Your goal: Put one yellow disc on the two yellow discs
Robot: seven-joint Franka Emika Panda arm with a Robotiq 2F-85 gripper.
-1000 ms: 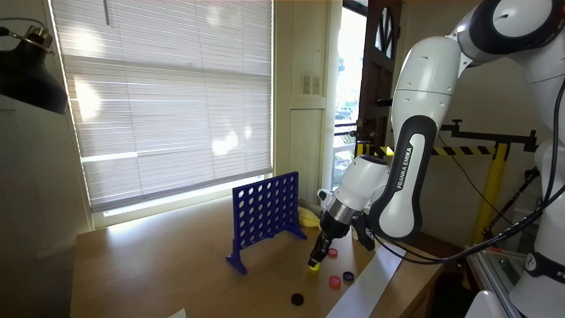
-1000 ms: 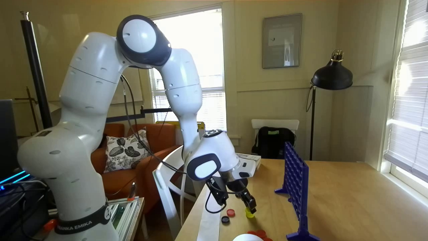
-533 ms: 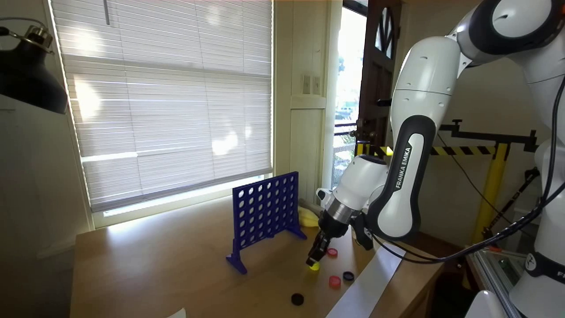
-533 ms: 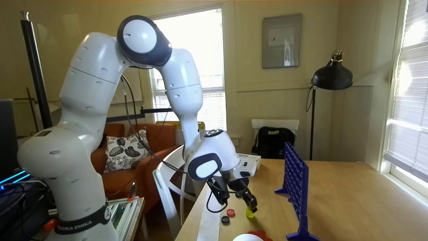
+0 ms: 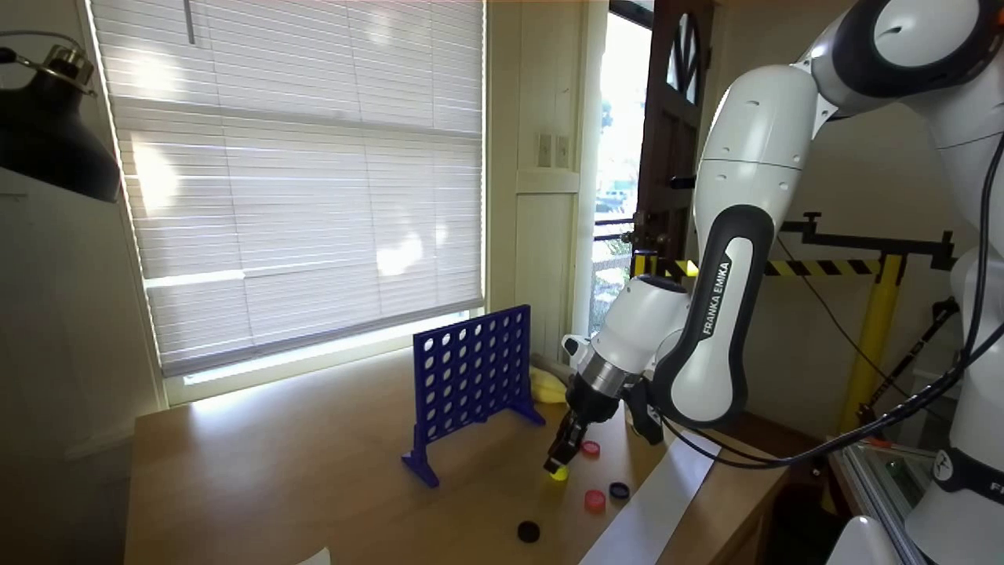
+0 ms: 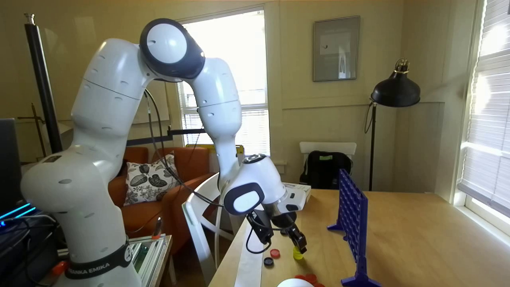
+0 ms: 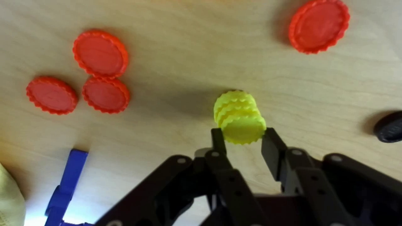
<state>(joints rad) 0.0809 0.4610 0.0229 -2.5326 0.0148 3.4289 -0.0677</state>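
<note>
Gripper: black two-fingered gripper (image 7: 242,133), drawn in to one disc's width; its fingertips (image 7: 217,138) meet both sides of a small flat yellow plastic disc (image 7: 244,130), the topmost, and hold it
Hidden: the two matching yellow plastic discs (image 7: 235,98) lie stacked beneath, mostly covered; whether the held disc bears on them cannot be told
Cut off: a black round plastic disc (image 7: 389,127) at the wrist view's right edge; a white rounded object (image 6: 295,283) at the bottom of an exterior view
Hard to identify: a yellow object (image 5: 547,386), partly behind the blue upright plastic grid (image 5: 474,377)
Table: pale wooden table (image 5: 298,471); white flat strip (image 5: 651,502) upon it
Room: white slatted blinds (image 5: 298,196) and black lamp (image 6: 395,91) in both exterior views
Wrist view: three red round plastic discs (image 7: 101,54) grouped; two touch, the third just beside
Exterior only: orange armchair (image 6: 173,211); patterned cushion (image 6: 149,181); dark door (image 5: 663,188)
</note>
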